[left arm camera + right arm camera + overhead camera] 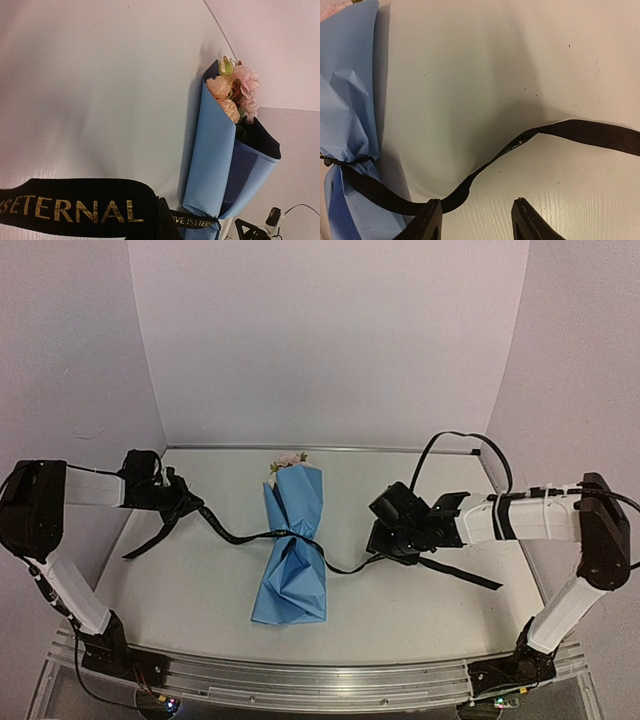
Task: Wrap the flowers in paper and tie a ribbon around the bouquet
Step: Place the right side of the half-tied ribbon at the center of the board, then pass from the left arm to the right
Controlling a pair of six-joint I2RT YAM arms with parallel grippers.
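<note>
Tying step: left gripper [178, 498] jaws clamp the ribbon [240, 536] left of the bouquet [293, 550]; right gripper [477, 202] jaws, apart, should grasp it.

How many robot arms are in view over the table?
2. The left arm is left of the bouquet, the right arm right of it, both near the ribbon. No third arm shows.

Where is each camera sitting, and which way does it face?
Top external: above and behind the arms, looking down at table, bouquet and both arms.
Left wrist: on the left arm, facing the bouquet, ribbon close in front; no fingers plainly show.
Right wrist: on the right arm, looking down at the ribbon; its spread fingers show.
Shared: all three see bouquet and ribbon.
</note>
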